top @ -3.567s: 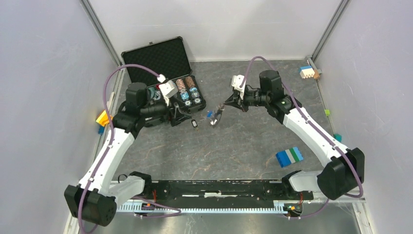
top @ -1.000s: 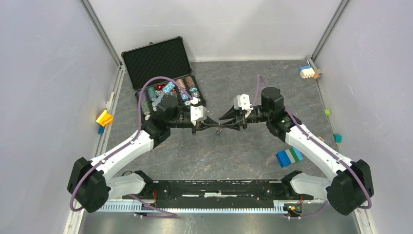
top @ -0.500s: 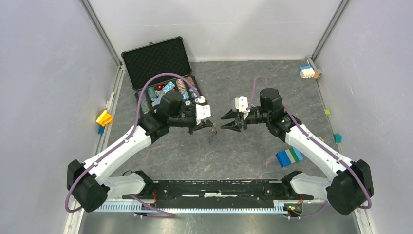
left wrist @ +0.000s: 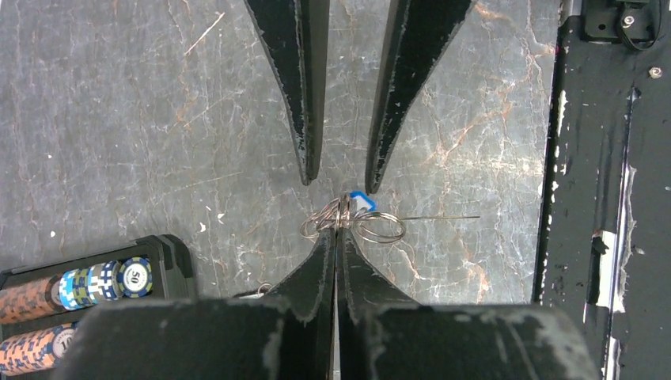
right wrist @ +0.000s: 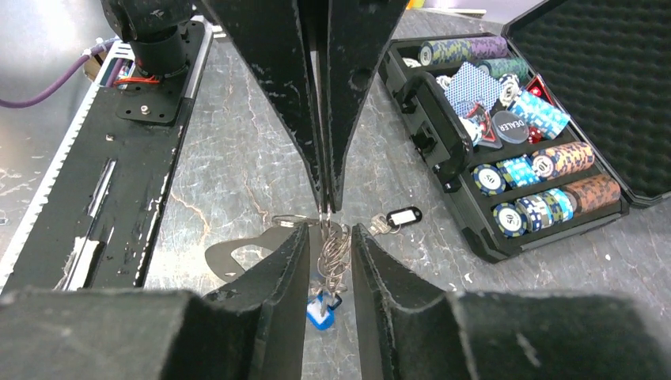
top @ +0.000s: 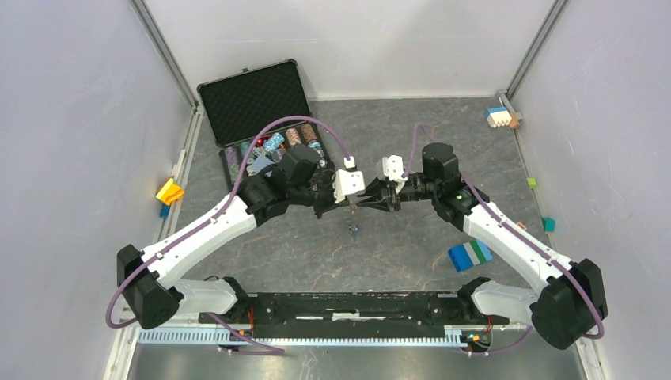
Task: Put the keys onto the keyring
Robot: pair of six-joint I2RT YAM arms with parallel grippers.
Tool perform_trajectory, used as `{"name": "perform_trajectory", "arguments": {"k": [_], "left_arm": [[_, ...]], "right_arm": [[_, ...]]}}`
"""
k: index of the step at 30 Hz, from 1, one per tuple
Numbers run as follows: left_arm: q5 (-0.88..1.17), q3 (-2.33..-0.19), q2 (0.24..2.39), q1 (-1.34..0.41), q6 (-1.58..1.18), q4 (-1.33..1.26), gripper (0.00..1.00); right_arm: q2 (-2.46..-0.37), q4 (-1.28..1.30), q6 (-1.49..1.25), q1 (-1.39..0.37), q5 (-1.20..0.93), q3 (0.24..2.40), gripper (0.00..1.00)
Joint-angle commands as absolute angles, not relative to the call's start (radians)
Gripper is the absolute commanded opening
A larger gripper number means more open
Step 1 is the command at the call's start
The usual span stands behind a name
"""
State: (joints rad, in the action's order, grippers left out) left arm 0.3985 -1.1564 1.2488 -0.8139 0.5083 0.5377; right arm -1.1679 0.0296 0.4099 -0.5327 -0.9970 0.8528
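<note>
My left gripper (left wrist: 338, 233) is shut on the keyring (left wrist: 352, 222), a bunch of thin wire loops pinched at its fingertips. The loops hang down (right wrist: 334, 241) with a blue-tagged key (right wrist: 320, 313) at the bottom, above the table. My right gripper (right wrist: 330, 231) faces the left one tip to tip, and its jaws stand apart on either side of the hanging loops. In the top view both grippers, left (top: 350, 201) and right (top: 367, 203), meet at mid-table, with the blue key (top: 353, 229) dangling below. A key with a black-and-white tag (right wrist: 399, 216) lies on the table by the case.
An open black case of poker chips (top: 261, 103) sits at the back left, close behind the left arm. A blue-green block (top: 470, 254) lies front right, a yellow block (top: 168, 191) at the left wall and a white-blue block (top: 499, 117) in the back right corner.
The left gripper has carried the keyring rightward to the right gripper. The right jaws, wider and apart from it half a second ago, now straddle the hanging loops.
</note>
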Motion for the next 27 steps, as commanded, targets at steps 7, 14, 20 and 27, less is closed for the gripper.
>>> {"name": "perform_trajectory", "arguments": {"k": [7,14,20,27], "left_arm": [[0.377,-1.218,1.247,-0.831,0.465,0.544,0.02],[0.392,-1.22,1.242,-0.831,0.452,0.543,0.02],[0.402,-1.22,1.24,-0.831,0.442,0.543,0.02],[0.406,-1.217,1.225,-0.831,0.43,0.537,0.02]], "right_arm": [[-1.188,-0.051,0.38,-0.551,-1.027,0.851,0.3],[-1.198,-0.058,0.379,-0.561,-1.031,0.847,0.25],[-1.204,-0.063,0.38,-0.566,-1.02,0.843,0.12],[-1.21,-0.063,0.389,-0.567,-1.011,0.838,0.08]]}}
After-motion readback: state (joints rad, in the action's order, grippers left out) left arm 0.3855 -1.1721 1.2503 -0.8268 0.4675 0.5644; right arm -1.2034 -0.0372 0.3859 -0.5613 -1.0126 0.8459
